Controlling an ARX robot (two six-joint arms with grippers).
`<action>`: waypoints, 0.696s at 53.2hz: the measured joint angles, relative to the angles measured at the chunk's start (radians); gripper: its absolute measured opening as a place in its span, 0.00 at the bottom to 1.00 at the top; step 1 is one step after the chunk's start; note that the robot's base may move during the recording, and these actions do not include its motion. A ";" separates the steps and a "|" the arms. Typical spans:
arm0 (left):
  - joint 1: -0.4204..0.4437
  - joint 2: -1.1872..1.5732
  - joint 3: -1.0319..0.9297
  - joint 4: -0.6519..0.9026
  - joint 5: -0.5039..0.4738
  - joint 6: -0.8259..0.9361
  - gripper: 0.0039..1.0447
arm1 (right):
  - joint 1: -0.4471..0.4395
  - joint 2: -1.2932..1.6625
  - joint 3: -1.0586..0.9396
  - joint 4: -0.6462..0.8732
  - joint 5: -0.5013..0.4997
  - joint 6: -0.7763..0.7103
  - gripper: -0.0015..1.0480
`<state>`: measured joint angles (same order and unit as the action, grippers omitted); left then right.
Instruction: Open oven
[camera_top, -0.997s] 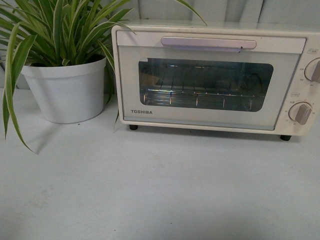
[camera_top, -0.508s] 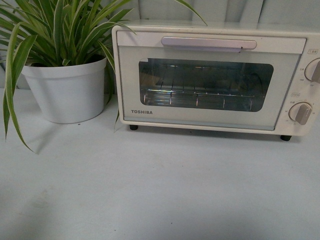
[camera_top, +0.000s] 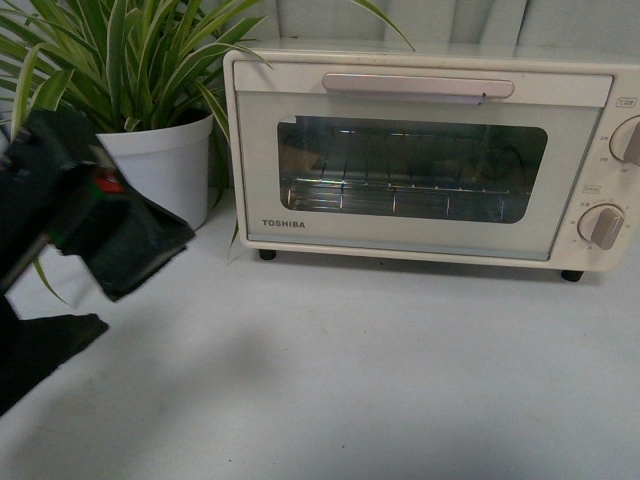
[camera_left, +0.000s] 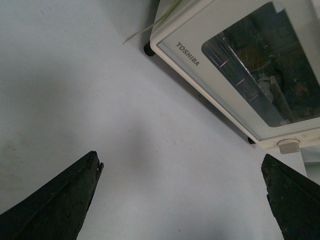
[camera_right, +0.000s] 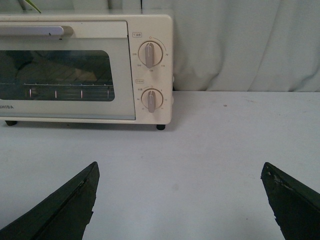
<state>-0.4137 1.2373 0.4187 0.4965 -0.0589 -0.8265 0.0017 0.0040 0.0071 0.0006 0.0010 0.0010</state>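
The cream-white Toshiba oven (camera_top: 420, 160) stands at the back of the table with its glass door shut. Its long bar handle (camera_top: 418, 87) runs along the door's top, and a wire rack (camera_top: 395, 192) shows through the window. Two round knobs (camera_top: 604, 226) sit on its right side. My left gripper (camera_top: 140, 285) is open at the left, in front of the plant pot and well short of the oven. In the left wrist view the oven (camera_left: 240, 65) lies beyond the empty left gripper (camera_left: 181, 162). My right gripper (camera_right: 180, 169) is open and empty, with the oven (camera_right: 85, 70) far ahead of it.
A white pot (camera_top: 165, 165) with a long-leaved green plant (camera_top: 120, 60) stands just left of the oven, partly behind my left arm. A pale curtain (camera_right: 250, 45) hangs behind the table (camera_top: 380, 370).
My left arm has come into the front view from the left, now covering part of the plant pot. The oven has not moved and its door is still shut.
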 joint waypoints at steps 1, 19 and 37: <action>-0.006 0.023 0.008 0.010 0.000 -0.008 0.94 | 0.000 0.000 0.000 0.000 0.000 0.000 0.91; -0.116 0.366 0.191 0.055 0.000 -0.146 0.94 | 0.000 0.000 0.000 0.000 0.000 0.000 0.91; -0.134 0.426 0.231 0.038 -0.009 -0.196 0.94 | 0.000 0.000 0.000 0.000 0.000 0.000 0.91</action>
<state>-0.5480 1.6630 0.6498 0.5343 -0.0677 -1.0225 0.0017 0.0040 0.0071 0.0006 0.0010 0.0010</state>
